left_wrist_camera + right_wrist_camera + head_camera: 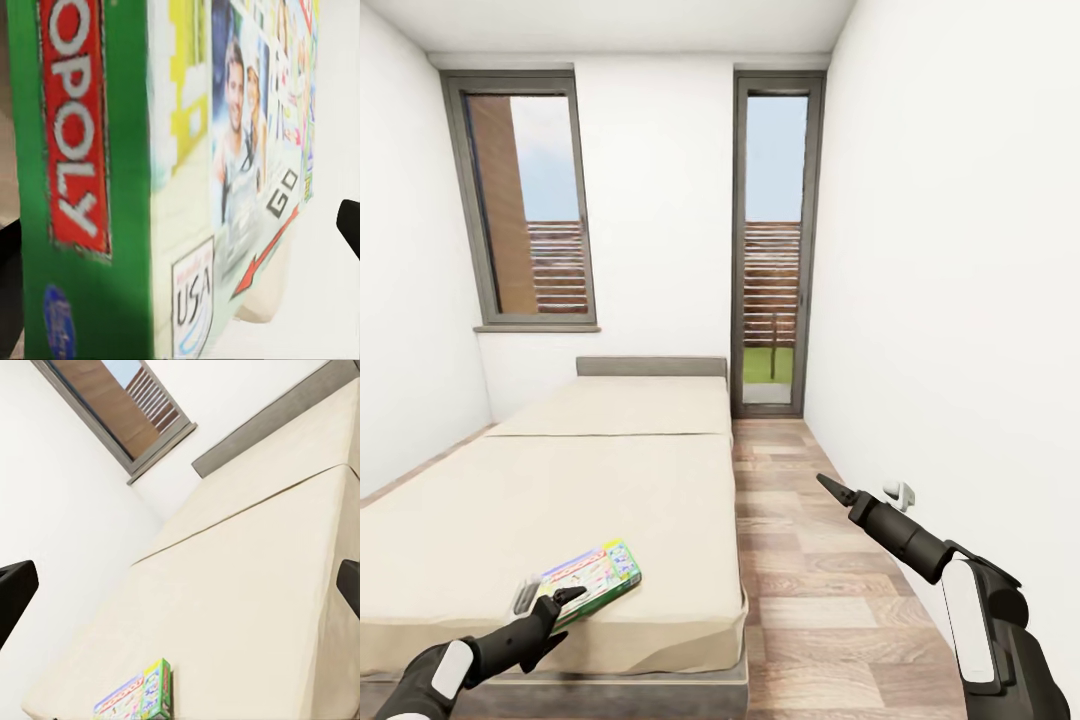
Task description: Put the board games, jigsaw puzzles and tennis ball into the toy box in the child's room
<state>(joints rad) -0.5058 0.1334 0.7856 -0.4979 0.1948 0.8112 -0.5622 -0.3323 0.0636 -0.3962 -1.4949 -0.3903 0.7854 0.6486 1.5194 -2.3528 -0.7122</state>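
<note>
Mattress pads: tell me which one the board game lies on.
The near pad, farthest from the headboard; the board game lies by its front edge, at the left gripper.

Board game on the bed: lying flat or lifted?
Lying flat. The white-and-green board game rests printed face up on the bed, near its foot edge; the left hand is at its near end, grip unclear.

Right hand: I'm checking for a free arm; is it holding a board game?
No, the right hand hangs over bare floor beside the bed, with nothing between its fingers.
</note>
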